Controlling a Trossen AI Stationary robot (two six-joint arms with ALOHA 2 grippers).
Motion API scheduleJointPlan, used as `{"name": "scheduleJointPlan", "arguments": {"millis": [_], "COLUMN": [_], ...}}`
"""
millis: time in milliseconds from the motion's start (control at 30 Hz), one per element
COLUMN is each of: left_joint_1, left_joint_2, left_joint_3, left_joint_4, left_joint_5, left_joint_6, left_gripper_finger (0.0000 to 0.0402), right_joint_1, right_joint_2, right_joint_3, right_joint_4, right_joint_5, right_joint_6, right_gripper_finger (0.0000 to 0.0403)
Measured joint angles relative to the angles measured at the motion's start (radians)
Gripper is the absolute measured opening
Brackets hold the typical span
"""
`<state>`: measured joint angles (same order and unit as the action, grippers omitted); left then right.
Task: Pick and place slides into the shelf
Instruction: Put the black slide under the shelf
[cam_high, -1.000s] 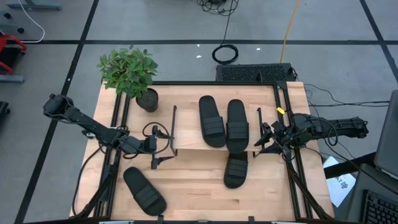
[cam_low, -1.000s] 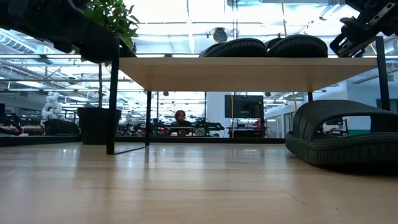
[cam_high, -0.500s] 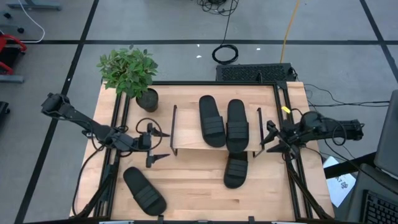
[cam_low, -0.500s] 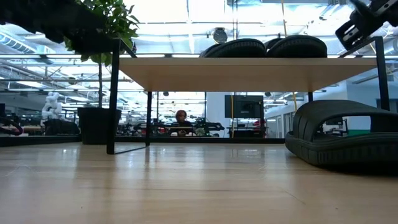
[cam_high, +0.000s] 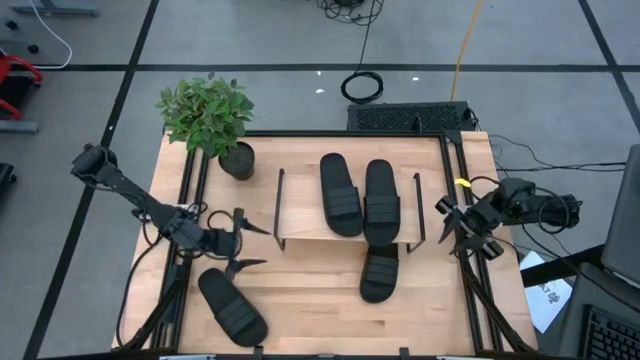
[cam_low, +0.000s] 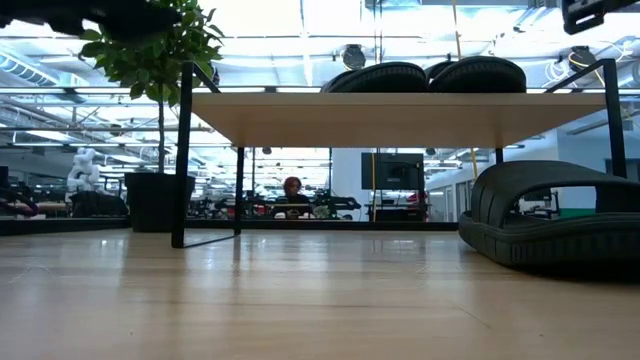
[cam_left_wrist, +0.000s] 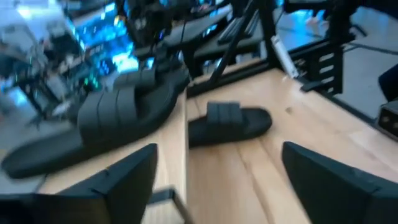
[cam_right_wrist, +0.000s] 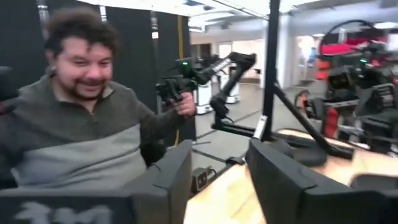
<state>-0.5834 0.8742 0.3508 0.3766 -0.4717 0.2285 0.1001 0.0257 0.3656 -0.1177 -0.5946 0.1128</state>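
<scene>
Two black slides (cam_high: 340, 195) (cam_high: 381, 200) lie side by side on the shelf's light-wood top board (cam_high: 300, 218); in the low view their soles (cam_low: 400, 75) show above the board (cam_low: 390, 118). A third slide (cam_high: 378, 272) rests on the table, its far end under the shelf's near edge, and shows at the low view's right (cam_low: 550, 215). The fourth slide (cam_high: 232, 305) lies flat near the table's near-left corner. My left gripper (cam_high: 243, 246) hovers open left of the shelf, just beyond the fourth slide. My right gripper (cam_high: 450, 225) is open beside the shelf's right frame.
A potted plant (cam_high: 208, 115) stands at the table's far-left corner. Black rails run along the table's left and right sides. A person (cam_right_wrist: 74, 106) shows beyond the table in the right wrist view. Bare wood lies between the two slides on the table (cam_high: 300, 280).
My left gripper has drawn away from the shelf's left frame toward the table's near-left, closer to the fourth slide, staying open. My right gripper has pulled back from the shelf toward the table's right edge and risen. The slides have not moved.
</scene>
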Motion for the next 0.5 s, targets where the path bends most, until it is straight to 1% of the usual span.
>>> {"name": "scheduleJointPlan", "arguments": {"millis": [100, 200, 233, 333, 400, 433, 500], "left_joint_1": [-0.025, -0.033, -0.034, -0.034, -0.034, -0.034, -0.034], "left_joint_2": [0.000, 0.000, 0.000, 0.003, 0.003, 0.003, 0.003], "left_joint_3": [0.000, 0.000, 0.000, 0.000, 0.000, 0.000, 0.000], "left_joint_4": [0.042, 0.044, 0.044, 0.044, 0.043, 0.043, 0.044], "left_joint_5": [-0.001, -0.005, -0.008, -0.008, -0.008, -0.008, -0.008], "left_joint_6": [0.035, 0.031, 0.029, 0.028, 0.027, 0.025, 0.025], "left_gripper_finger": [0.0268, 0.0188, 0.0160, 0.0083, 0.0036, 0.0019, 0.0009], "right_joint_1": [0.004, 0.033, 0.048, 0.099, 0.137, 0.159, 0.202], "right_joint_2": [0.033, 0.076, 0.091, 0.141, 0.175, 0.193, 0.238], "right_joint_3": [0.000, 0.000, 0.000, 0.000, 0.000, 0.000, 0.000], "right_joint_4": [0.059, 0.121, 0.144, 0.231, 0.285, 0.295, 0.306], "right_joint_5": [-0.067, -0.120, -0.142, -0.211, -0.223, -0.221, -0.202], "right_joint_6": [-0.002, -0.010, -0.026, -0.032, -0.020, -0.020, -0.034], "right_gripper_finger": [0.0093, 0.0027, 0.0014, 0.0007, 0.0003, 0.0001, 0.0001]}}
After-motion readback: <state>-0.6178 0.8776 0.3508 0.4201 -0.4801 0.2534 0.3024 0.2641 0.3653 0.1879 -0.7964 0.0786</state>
